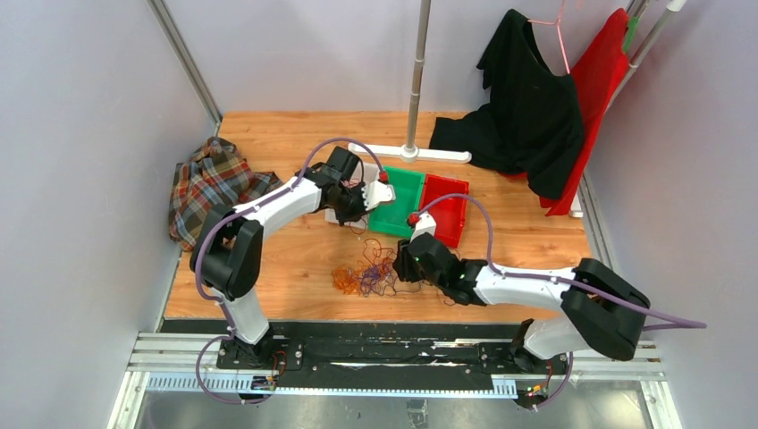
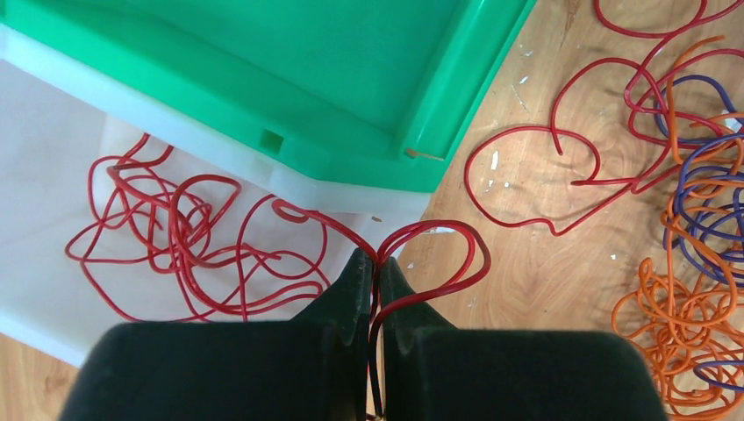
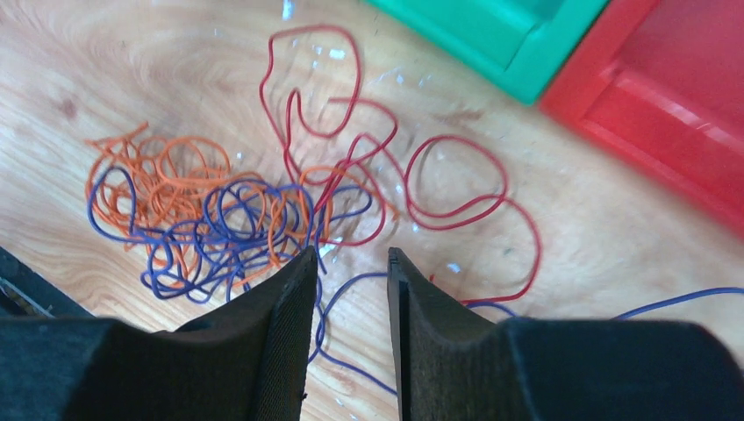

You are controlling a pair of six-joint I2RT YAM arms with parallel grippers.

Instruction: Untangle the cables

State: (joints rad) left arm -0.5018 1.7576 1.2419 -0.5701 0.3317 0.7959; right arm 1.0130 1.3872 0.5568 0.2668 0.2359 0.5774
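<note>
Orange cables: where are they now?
Top view: orange cables lie on the table, near centre, tangled with purple cables, just left of the right tool, nearer the arms than the green bin.

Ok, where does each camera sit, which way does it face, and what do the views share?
Top external: fixed above and behind the bases, looking down on the table; left arm and right arm show whole.
Left wrist: on the left arm, looking down past the left gripper, shut on a red wire, at white bin and green bin.
Right wrist: on the right arm, looking down past the open right gripper at the cables.
Shared: all three show green bin and cables.
</note>
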